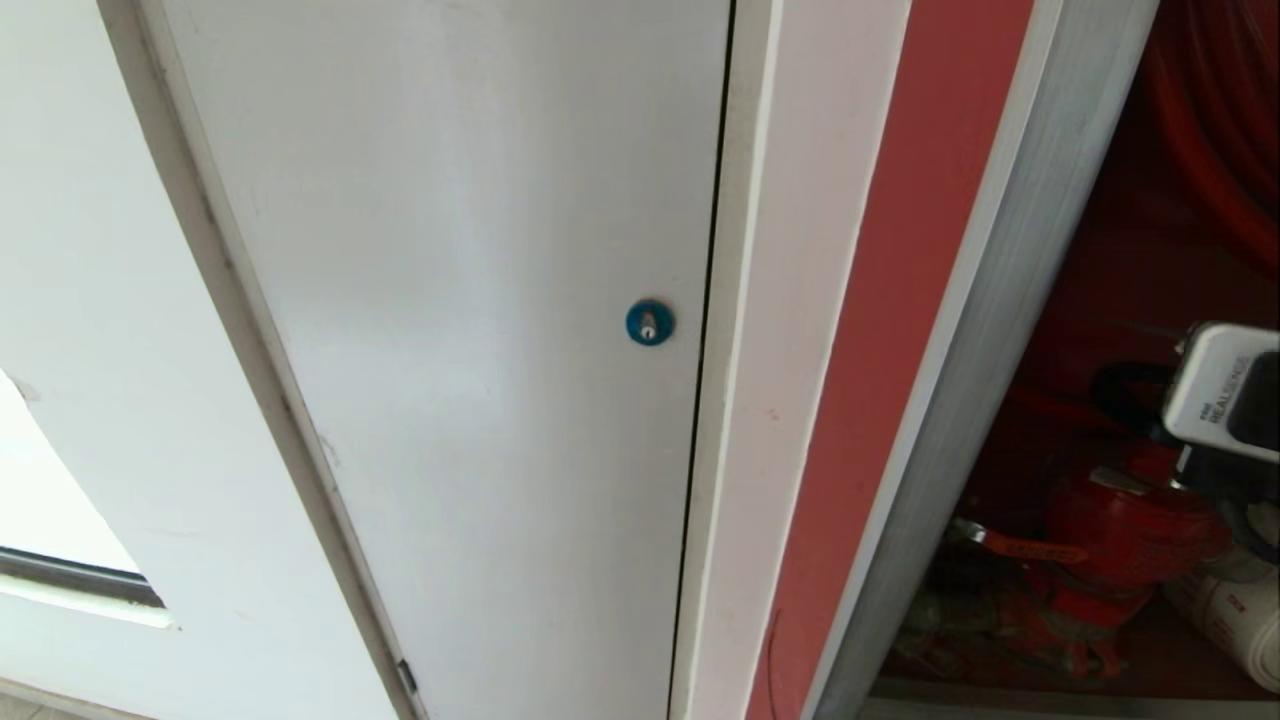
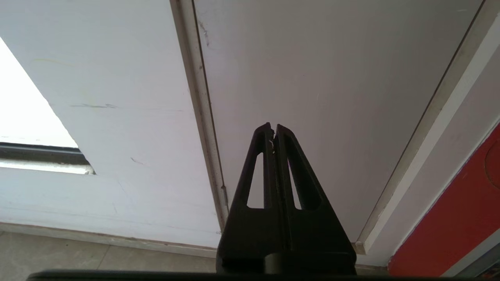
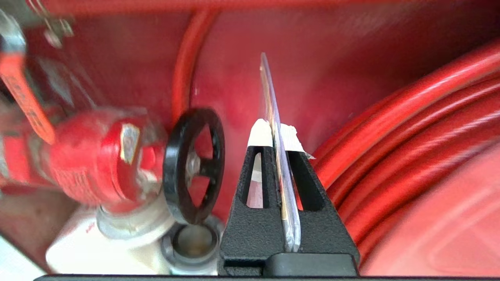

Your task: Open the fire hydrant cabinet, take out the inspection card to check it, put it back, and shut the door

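- At the far left, about 9 o'clock in my head view, I see a white wall (image 1: 90, 250) with a bright opening low in it.
- Next comes the plain pale grey panel (image 1: 450, 300), and its blue round lock (image 1: 649, 322) sits near the centre of the view.
- My left gripper (image 2: 273, 128) shows only in the left wrist view. Its fingers are pressed together with nothing between them, and it points at this grey panel.
- Further right I see a white strip, then a red strip (image 1: 880, 330), then the silver frame (image 1: 990, 330) of the fire hydrant cabinet (image 1: 1130, 250).
- The cabinet stands open at 3 o'clock and I can see its red interior.
- Inside, at about 4 o'clock, is the red valve (image 1: 1130, 530) with a black handwheel (image 3: 194, 166), and the white rolled hose (image 1: 1235, 610) lies just beside it.
- My right gripper (image 3: 275, 130) is inside the cabinet, between the valve and the red hose reel (image 3: 410, 148).
- This gripper is clamped on the inspection card (image 3: 273, 117). I see the card edge-on, and it sticks out past the white-taped fingertips (image 3: 258, 134).
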Controlling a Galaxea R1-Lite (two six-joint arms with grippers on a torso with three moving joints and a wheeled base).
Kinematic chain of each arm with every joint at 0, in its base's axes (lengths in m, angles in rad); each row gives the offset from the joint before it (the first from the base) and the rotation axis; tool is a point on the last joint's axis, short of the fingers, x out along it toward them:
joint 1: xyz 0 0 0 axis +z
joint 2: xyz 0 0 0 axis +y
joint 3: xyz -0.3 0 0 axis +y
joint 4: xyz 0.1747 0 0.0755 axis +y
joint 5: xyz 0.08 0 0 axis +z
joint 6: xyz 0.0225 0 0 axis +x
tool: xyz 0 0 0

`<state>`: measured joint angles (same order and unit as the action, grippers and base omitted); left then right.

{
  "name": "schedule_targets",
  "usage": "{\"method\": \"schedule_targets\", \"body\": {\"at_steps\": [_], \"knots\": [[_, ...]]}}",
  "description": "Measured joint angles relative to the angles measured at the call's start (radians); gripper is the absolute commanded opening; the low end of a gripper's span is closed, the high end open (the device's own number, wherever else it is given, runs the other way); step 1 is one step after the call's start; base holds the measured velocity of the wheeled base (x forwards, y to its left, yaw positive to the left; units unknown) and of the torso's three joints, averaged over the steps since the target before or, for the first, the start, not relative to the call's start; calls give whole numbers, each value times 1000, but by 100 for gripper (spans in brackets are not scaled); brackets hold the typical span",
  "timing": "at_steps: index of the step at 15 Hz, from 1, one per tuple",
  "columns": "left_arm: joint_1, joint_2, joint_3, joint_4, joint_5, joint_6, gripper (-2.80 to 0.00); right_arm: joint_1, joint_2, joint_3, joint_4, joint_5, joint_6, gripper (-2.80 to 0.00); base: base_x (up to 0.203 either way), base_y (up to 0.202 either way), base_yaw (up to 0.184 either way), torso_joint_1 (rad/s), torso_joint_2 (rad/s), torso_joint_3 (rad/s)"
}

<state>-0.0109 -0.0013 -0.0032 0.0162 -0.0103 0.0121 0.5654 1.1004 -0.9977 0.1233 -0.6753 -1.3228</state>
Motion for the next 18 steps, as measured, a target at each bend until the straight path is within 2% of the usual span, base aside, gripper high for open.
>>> {"method": "schedule_targets", "body": {"at_steps": [9,18], "knots": [[0,0,0,0,0,0,-280,-58,68,5,3,5,-4,-280,0,0,0,0,0,0],[0,0,0,0,0,0,-280,-163,122,5,2,104,-36,-280,0,0,0,0,0,0]]}}
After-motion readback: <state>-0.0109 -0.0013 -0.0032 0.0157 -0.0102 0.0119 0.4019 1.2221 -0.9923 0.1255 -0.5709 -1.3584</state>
